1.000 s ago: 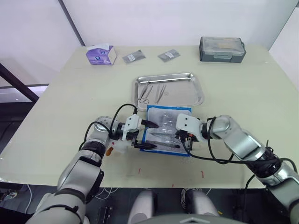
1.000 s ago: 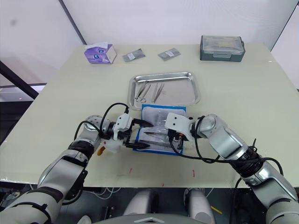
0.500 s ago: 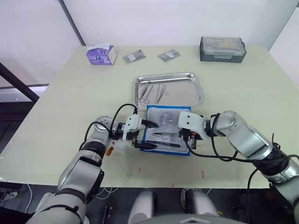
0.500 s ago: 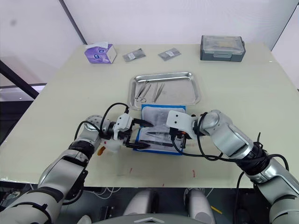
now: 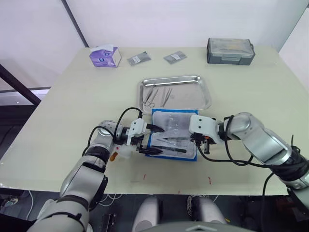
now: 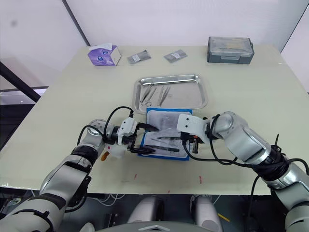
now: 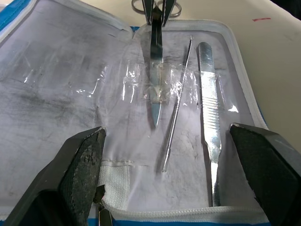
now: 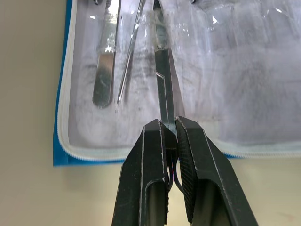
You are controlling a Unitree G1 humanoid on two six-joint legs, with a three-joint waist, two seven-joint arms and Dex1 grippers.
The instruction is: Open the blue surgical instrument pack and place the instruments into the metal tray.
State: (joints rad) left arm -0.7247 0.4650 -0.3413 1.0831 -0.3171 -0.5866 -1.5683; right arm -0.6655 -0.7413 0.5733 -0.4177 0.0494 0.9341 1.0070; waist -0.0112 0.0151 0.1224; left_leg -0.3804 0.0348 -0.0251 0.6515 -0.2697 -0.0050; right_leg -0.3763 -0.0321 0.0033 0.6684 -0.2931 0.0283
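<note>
The blue pack (image 5: 173, 134) lies open near the middle of the table (image 5: 67, 106), a little toward the front edge, with its far edge just beside the metal tray (image 5: 205, 99). The tray already holds a few instruments (image 5: 155, 94). The right claw (image 8: 170, 134) is pressed together on the handle end of the scissors (image 8: 162, 89), at the right edge of the pack. The long axis of the scissors runs straight away from this claw, across the pack toward the left claw (image 7: 164, 160). I judge the coming move is a straight pull along that axis, because a clear strap (image 7: 157, 82) crosses the blades. The left claw is spread wide at the left edge of the pack and grips nothing. A flat handle tool (image 7: 207, 99) and a thin probe (image 7: 178, 106) lie parallel to the scissors, on the side toward the front edge.
</note>
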